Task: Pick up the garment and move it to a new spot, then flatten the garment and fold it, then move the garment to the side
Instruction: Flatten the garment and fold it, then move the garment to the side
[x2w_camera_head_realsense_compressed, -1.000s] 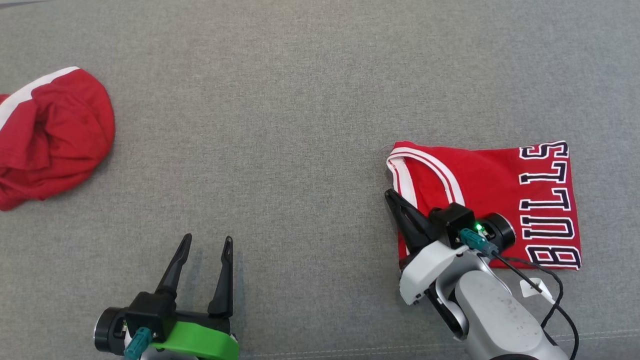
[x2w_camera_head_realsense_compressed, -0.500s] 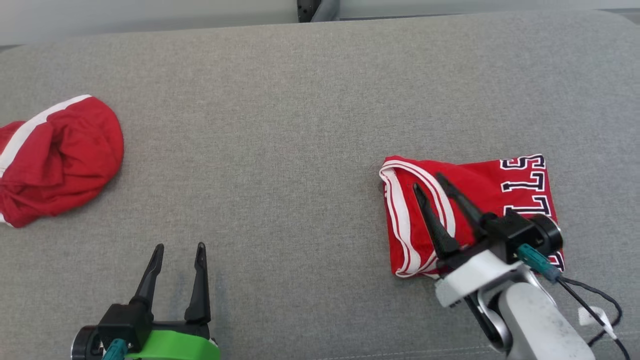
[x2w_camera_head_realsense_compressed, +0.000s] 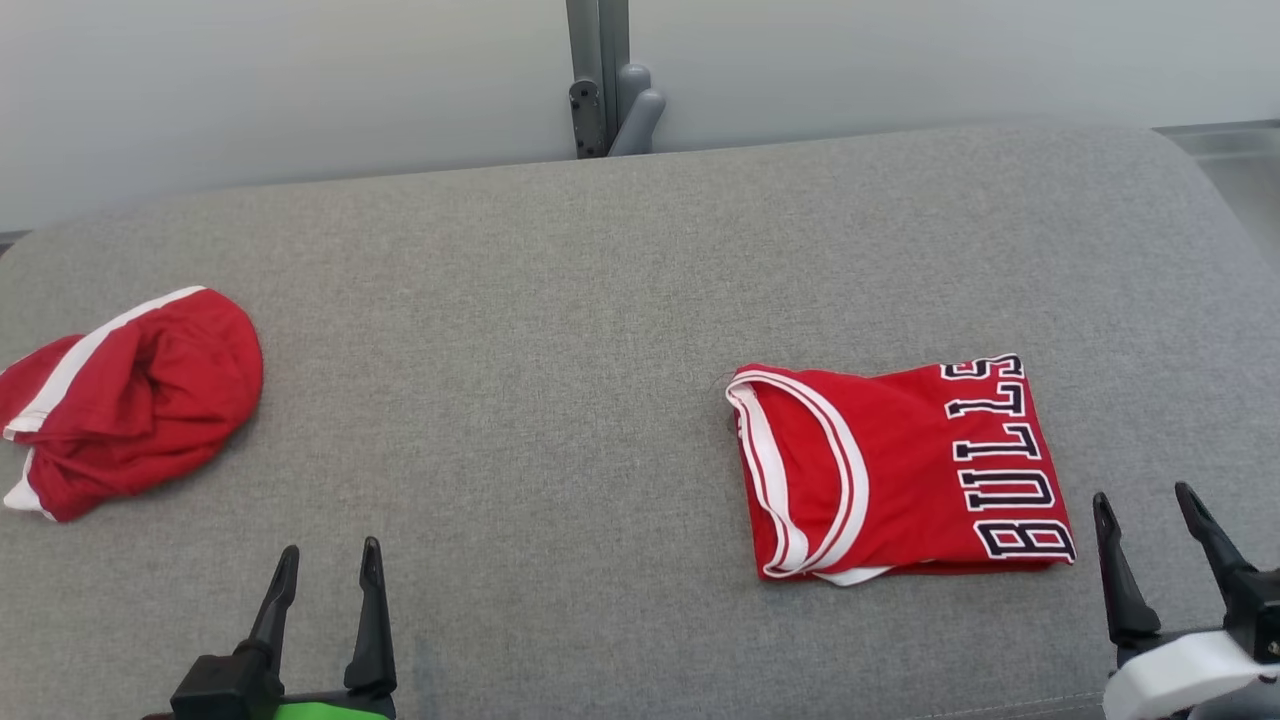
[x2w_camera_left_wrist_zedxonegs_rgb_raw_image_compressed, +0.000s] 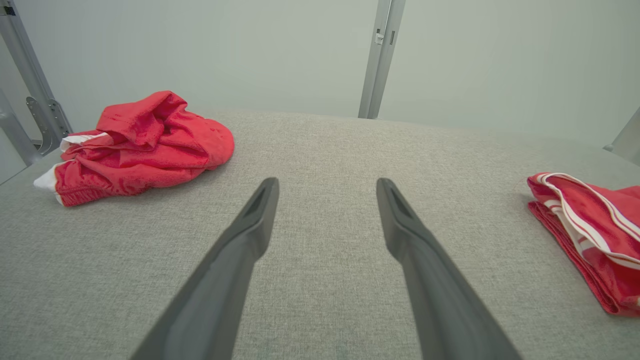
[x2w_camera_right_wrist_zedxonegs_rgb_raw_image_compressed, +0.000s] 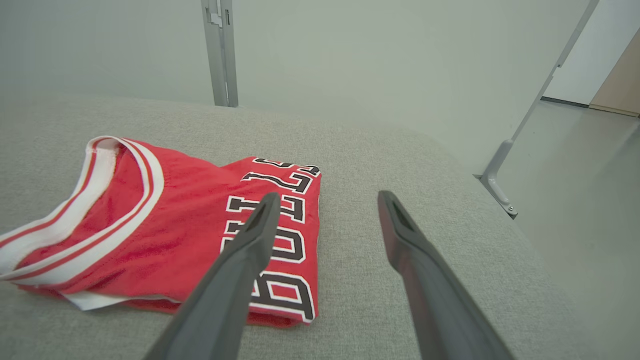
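A red jersey (x2w_camera_head_realsense_compressed: 890, 470) with white trim and "BULLS" lettering lies folded flat on the right part of the grey cushion (x2w_camera_head_realsense_compressed: 560, 320); it also shows in the right wrist view (x2w_camera_right_wrist_zedxonegs_rgb_raw_image_compressed: 165, 230) and at the right edge of the left wrist view (x2w_camera_left_wrist_zedxonegs_rgb_raw_image_compressed: 590, 235). My right gripper (x2w_camera_head_realsense_compressed: 1145, 495) stands open just right of the jersey, near the front edge, holding nothing. Its left finger crosses over the lettering in the right wrist view (x2w_camera_right_wrist_zedxonegs_rgb_raw_image_compressed: 325, 197). My left gripper (x2w_camera_head_realsense_compressed: 330, 550) is open at the lower left, well away from the jersey, over bare cushion (x2w_camera_left_wrist_zedxonegs_rgb_raw_image_compressed: 325, 182).
A second red garment (x2w_camera_head_realsense_compressed: 130, 400) with white stripes lies crumpled at the cushion's left end, also in the left wrist view (x2w_camera_left_wrist_zedxonegs_rgb_raw_image_compressed: 140, 145). A grey metal post (x2w_camera_head_realsense_compressed: 600, 75) rises behind the cushion. The cushion's right end drops to the floor (x2w_camera_right_wrist_zedxonegs_rgb_raw_image_compressed: 580, 200).
My right gripper has come off the jersey and drawn back to its right, now open. The head camera has tilted up, bringing the wall and post into view. The left gripper sits lower in the picture.
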